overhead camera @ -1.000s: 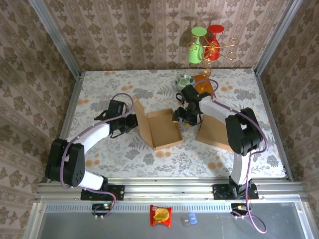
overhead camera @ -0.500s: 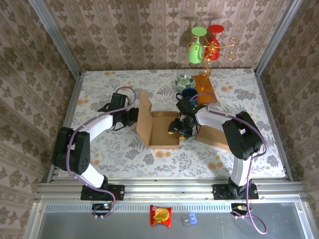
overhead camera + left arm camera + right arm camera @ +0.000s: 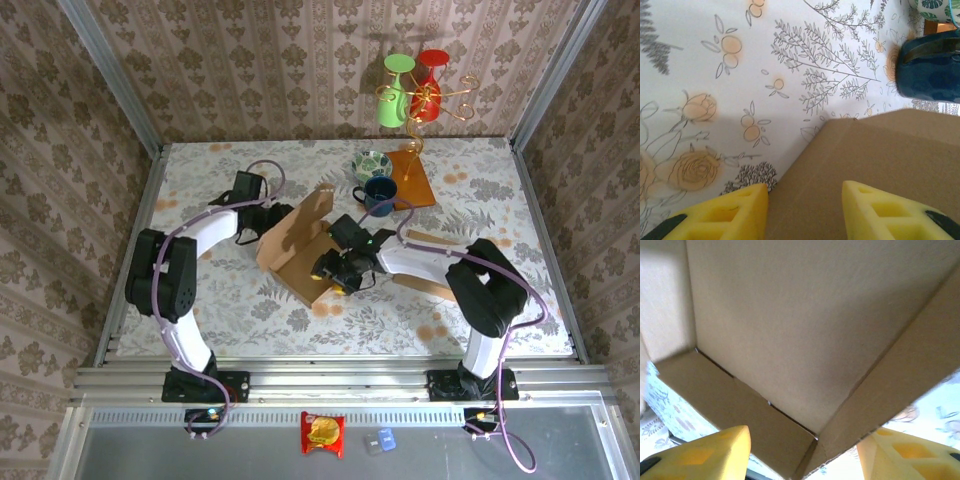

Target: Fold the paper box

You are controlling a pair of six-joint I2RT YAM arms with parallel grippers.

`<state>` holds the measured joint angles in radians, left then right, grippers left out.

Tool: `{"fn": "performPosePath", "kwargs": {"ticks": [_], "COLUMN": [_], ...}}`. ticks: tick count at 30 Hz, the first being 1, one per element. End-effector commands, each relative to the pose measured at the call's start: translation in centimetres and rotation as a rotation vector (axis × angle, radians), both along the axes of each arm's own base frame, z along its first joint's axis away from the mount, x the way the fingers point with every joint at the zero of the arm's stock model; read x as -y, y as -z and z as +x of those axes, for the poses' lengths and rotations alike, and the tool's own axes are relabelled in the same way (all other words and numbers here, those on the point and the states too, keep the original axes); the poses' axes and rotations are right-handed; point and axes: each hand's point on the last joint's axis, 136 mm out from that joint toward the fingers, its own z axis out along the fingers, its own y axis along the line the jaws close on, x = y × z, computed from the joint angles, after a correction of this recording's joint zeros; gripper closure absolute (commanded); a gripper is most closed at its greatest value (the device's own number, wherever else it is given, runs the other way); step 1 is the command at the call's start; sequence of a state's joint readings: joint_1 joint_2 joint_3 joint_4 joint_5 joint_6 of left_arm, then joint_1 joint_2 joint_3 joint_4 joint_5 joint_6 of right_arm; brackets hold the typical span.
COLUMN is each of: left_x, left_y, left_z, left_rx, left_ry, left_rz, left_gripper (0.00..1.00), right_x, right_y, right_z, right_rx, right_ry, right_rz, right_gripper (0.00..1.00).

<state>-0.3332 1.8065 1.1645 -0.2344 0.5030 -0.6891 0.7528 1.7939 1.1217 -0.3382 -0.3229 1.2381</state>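
The box (image 3: 295, 250) sits mid-table, tilted, its lid (image 3: 312, 205) raised toward the mug (image 3: 379, 191), and neither pincer looks clamped on it, which I take as the main hazard. The left gripper (image 3: 268, 215) has its jaws part-spread against the outer face of the card; the wrist view shows that face beyond the fingers, one finger (image 3: 725, 215) off the edge over the table (image 3: 220, 300), so a harder push could slide off the panel or shove the whole box sideways. The right gripper (image 3: 335, 270) straddles the tray's wall with its jaws wide apart, a corner and low wall ahead of it, nothing pinched; if it presses down off-centre the light card may buckle, or the side walls may spring flat again. A lid swung too far could also knock the mug just behind it. Left arm: base near the table edge, upper link rising along the left side, forearm bent inward and reaching right to the box's left flank. Right arm: elbow out to the right, forearm stretched low and leftward over a second flat card sheet (image 3: 432, 270), wrist dipped at the box's edge
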Motion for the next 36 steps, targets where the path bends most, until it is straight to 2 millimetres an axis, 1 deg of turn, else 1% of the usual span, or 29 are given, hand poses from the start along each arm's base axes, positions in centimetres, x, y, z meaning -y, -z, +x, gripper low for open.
{"fn": "performPosePath", "kwargs": {"ticks": [1, 5, 7, 8, 9, 11, 13, 14, 15, 16, 17, 19, 20, 22, 23, 25, 28, 31, 36], "left_x": [0.7, 1.5, 2.0, 2.1, 2.3, 2.3, 2.3, 2.2, 2.3, 2.3, 2.3, 2.5, 2.5, 2.7, 2.7, 2.8, 2.7, 2.8, 2.8], "left_y": [-0.1, 0.0, 0.0, 0.1, -0.1, -0.3, -0.6, -0.6, -0.7, -0.8, -0.8, -0.8, -0.7, -0.7, -0.7, -0.6, -0.3, 0.0, -0.3], "left_z": [0.3, 1.1, 1.3, 1.3, 1.4, 1.5, 1.5, 1.6, 1.7, 1.8, 1.8, 2.0, 2.0, 2.1, 2.1, 2.2, 2.2, 2.1, 2.5], "left_rx": [0.003, 0.002, 0.001, -0.002, 0.004, 0.013, 0.020, 0.022, 0.024, 0.026, 0.027, 0.023, 0.020, 0.017, 0.016, 0.016, 0.006, 0.000, 0.005], "left_ry": [0.065, 0.098, 0.119, 0.129, 0.137, 0.140, 0.143, 0.144, 0.146, 0.147, 0.146, 0.151, 0.152, 0.159, 0.160, 0.165, 0.173, 0.186, 0.194], "left_rz": [-0.007, -0.019, -0.020, -0.018, -0.016, -0.009, -0.004, 0.000, 0.001, 0.001, 0.001, -0.001, 0.001, 0.001, 0.001, 0.001, 0.008, 0.012, 0.016], "left_gripper": [0.56, 0.57, 0.57, 0.57, 0.57, 0.57, 0.57, 0.57, 0.57, 0.57, 0.57, 0.57, 0.57, 0.57, 0.57, 0.57, 0.57, 0.57, 0.57], "right_x": [-2.5, -3.0, -2.5, -1.8, -1.0, 0.9, 3.7, 5.4, 7.0, 8.6, 9.8, 11.6, 12.0, 11.8, 11.4, 10.6, 10.2, 10.0, 9.6], "right_y": [-1.6, -2.3, -2.8, -3.2, -3.8, -5.7, -8.1, -8.6, -8.8, -8.6, -8.2, -7.1, -6.6, -6.1, -5.7, -5.0, -3.4, -1.9, 0.2], "right_z": [-0.3, -1.7, -1.9, -2.0, -1.5, -0.4, 1.6, 2.1, 3.0, 3.9, 4.6, 6.4, 7.1, 8.5, 9.0, 9.9, 11.0, 11.4, 11.5], "right_rx": [-0.029, -0.071, -0.050, -0.026, 0.016, 0.128, 0.294, 0.338, 0.390, 0.415, 0.427, 0.435, 0.438, 0.464, 0.471, 0.469, 0.437, 0.388, 0.329], "right_ry": [0.035, 0.021, -0.006, -0.022, -0.034, -0.077, -0.143, -0.169, -0.202, -0.223, -0.237, -0.276, -0.300, -0.367, -0.405, -0.451, -0.483, -0.493, -0.483], "right_rz": [0.067, 0.079, 0.067, 0.045, 0.024, -0.013, -0.079, -0.124, -0.165, -0.207, -0.236, -0.285, -0.297, -0.317, -0.318, -0.318, -0.340, -0.354, -0.362], "right_gripper": [0.40, 0.39, 0.39, 0.39, 0.39, 0.39, 0.39, 0.38, 0.38, 0.40, 0.41, 0.44, 0.45, 0.45, 0.44, 0.42, 0.42, 0.42, 0.47]}}
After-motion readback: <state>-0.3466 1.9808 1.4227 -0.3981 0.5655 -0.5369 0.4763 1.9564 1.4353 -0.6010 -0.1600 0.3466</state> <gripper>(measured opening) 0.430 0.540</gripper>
